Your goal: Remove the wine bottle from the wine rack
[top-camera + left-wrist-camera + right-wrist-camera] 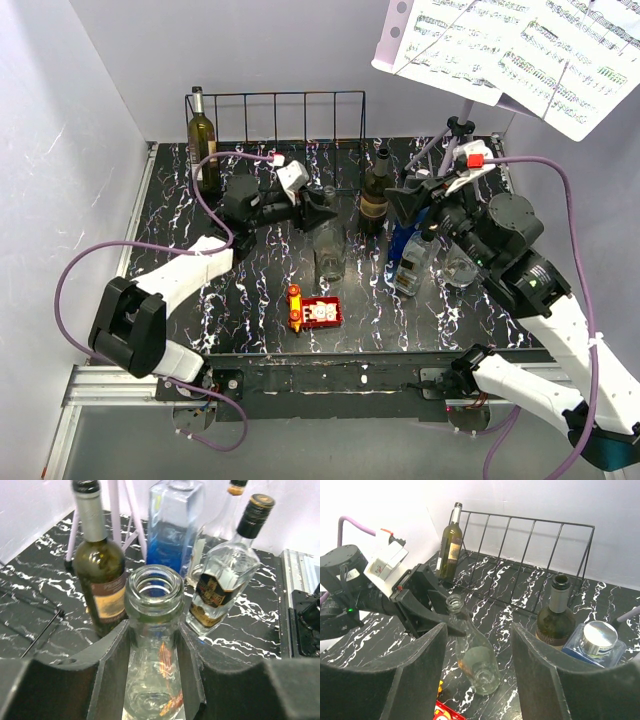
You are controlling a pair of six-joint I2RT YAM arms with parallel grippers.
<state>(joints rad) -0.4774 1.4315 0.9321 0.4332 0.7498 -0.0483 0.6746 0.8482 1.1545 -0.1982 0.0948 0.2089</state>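
The black wire wine rack (275, 118) stands along the back wall and also shows in the right wrist view (535, 545). An olive-green wine bottle (203, 140) stands upright in its leftmost slot (450, 542). My left gripper (322, 205) is shut on the neck of a clear empty bottle (330, 250), which it is carrying over mid-table in front of the rack. The neck sits between my fingers in the left wrist view (154, 595). My right gripper (405, 200) is open and empty, facing the clear bottle (480, 655) from the right.
A dark bottle with a tan label (375, 195) stands mid-table, with a blue-tinted square bottle (405, 240) and a clear labelled bottle (412, 268) to its right. A music stand (455, 135) holds sheet music (520, 45) at the back right. A red box (320, 313) lies near the front.
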